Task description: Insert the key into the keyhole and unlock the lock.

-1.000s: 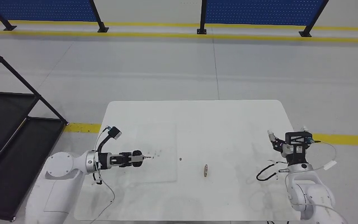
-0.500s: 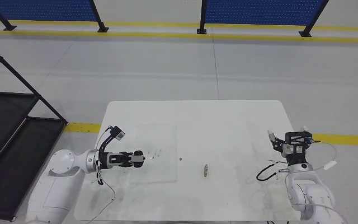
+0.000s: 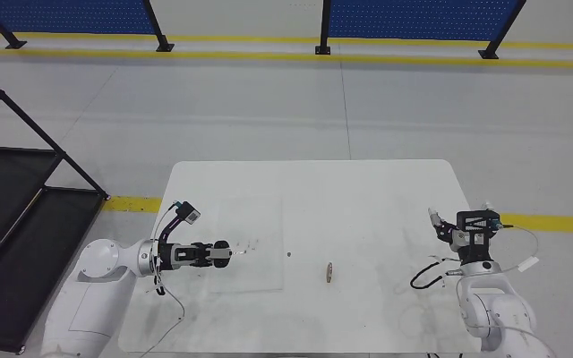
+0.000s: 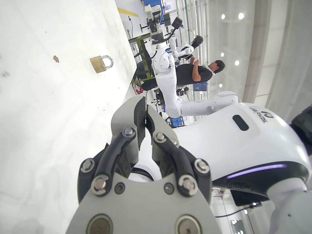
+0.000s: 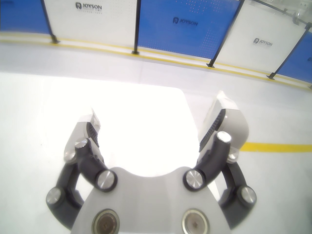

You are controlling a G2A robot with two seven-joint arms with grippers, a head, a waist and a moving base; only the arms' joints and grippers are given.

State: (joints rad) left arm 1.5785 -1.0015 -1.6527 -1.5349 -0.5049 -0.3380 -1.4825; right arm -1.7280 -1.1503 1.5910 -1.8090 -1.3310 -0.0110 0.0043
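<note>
- Brass padlock (image 3: pixel 329 272) stands upright on the bench (image 3: pixel 376 197), right of the left gripper (image 3: pixel 236 252) and well apart. Its width runs near–far, shackle pointing up.
- Left jaws pinched together; key between them too small to confirm.
- Right gripper (image 5: pixel 158 113) at the right edge, jaws wide, farther from the padlock.
- Keyhole hidden.

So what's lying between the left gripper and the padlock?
In the top view, the table is bare between the left gripper and the padlock, apart from one small dark speck.
</note>
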